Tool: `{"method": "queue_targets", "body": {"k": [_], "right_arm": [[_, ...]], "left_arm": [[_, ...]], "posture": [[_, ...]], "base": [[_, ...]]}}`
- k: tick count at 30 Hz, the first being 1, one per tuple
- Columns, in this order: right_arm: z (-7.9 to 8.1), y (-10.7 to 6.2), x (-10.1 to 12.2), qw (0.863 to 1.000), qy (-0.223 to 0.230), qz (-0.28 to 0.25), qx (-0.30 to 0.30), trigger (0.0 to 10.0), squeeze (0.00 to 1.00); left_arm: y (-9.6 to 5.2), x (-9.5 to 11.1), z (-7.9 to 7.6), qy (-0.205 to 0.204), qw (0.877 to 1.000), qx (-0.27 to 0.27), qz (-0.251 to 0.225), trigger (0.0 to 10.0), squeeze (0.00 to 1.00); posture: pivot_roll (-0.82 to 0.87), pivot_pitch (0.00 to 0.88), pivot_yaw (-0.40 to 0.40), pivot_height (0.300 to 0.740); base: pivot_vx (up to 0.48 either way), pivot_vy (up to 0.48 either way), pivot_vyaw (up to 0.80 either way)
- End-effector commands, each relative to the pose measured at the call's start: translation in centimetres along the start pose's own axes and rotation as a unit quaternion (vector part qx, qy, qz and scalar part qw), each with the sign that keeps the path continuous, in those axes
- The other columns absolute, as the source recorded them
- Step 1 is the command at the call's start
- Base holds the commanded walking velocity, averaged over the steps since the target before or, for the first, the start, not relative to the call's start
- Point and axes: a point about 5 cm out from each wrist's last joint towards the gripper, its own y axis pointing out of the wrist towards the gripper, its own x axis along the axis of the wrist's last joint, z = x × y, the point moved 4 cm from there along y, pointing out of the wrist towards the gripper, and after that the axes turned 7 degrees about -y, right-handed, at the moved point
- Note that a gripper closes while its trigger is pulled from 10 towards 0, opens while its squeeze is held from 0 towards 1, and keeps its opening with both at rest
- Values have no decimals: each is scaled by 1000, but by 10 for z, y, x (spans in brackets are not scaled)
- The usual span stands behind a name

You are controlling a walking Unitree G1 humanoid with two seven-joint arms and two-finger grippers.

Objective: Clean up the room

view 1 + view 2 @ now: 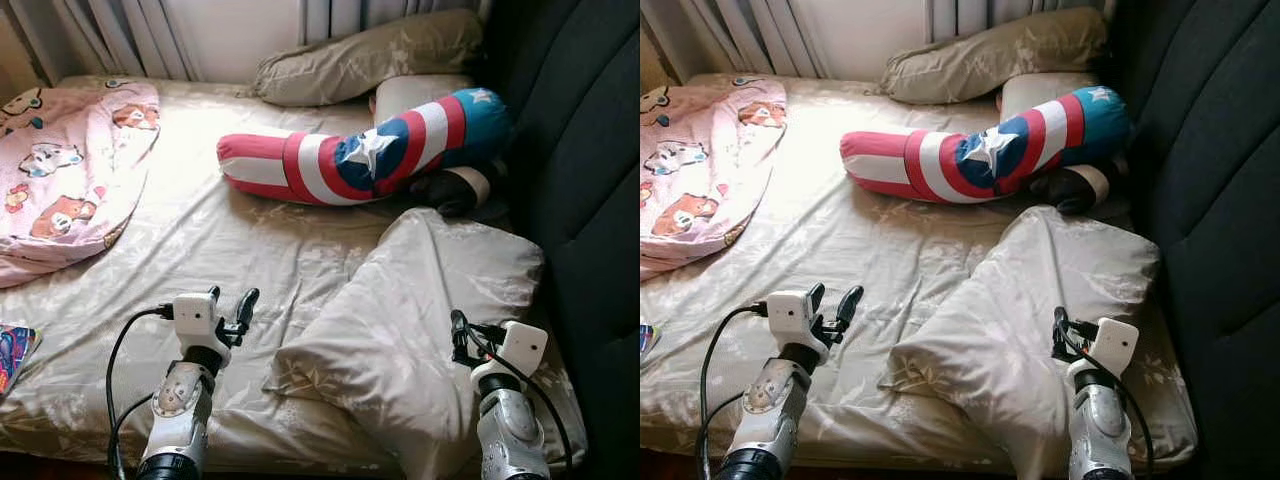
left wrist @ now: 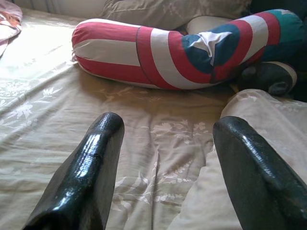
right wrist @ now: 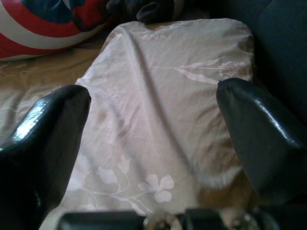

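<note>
A beige floral-print pillow (image 1: 420,320) lies askew on the near right part of the bed (image 1: 220,240), beside the dark padded headboard (image 1: 590,200), one corner hanging toward the bed's front edge. The right claw (image 3: 153,139) hovers just above it with its two black fingers spread wide apart, holding nothing. The left claw (image 2: 168,167) hangs over the bare sheet just beside the pillow's left edge, its fingers likewise parted and empty.

The pillow looks light, soft and floppy; it will likely sag and fold if lifted by one point, and the smooth cover may slide through a shallow pinch. A deep bite on a corner or along the near edge, ideally one claw at each side, seems the safest hold.

Its long axis runs diagonally, from the near-left corner up toward the headboard, so it sits crooked to the bed.

Farther back lies a long red, white and blue striped bolster with a white star (image 1: 370,150), stretched crosswise, its blue end against the headboard. A second beige pillow (image 1: 370,55) rests behind it, and a pink cartoon-print blanket (image 1: 70,160) is bunched at the far left.
</note>
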Motion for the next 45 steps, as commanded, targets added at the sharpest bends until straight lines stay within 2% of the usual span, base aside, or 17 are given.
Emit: {"method": "queue_targets", "body": {"k": [1,8,21,34,42,45], "right_arm": [[-1,-2,-6,1000,2,15,-7,10000,0],[0,1,-7,1000,9,26,-9,10000,0],[12,4,-4,1000,18,21,1,10000,0],[11,5,-3,1000,16,22,-5,10000,0],[12,5,-9,999,9,44,-4,10000,0],[13,4,-10,999,12,40,-3,10000,0]], "left_arm": [[1,0,-1,0,1000,-5,2,10000,0],[4,4,-2,-2,1000,-7,-2,10000,0],[8,10,-2,-6,1000,-4,-8,10000,0],[9,9,-4,-13,1000,-13,0,10000,0],[9,9,-4,-16,1000,-13,3,10000,0],[8,8,-5,-17,1000,-13,5,10000,0]], "posture": [[-38,60,-30,700],[-41,91,-29,670],[-35,157,-35,670],[-30,180,-33,670],[-27,183,-34,670],[-26,184,-35,646]], "base": [[0,0,0],[0,0,0],[0,0,0],[0,0,0],[0,0,0],[0,0,0]]}}
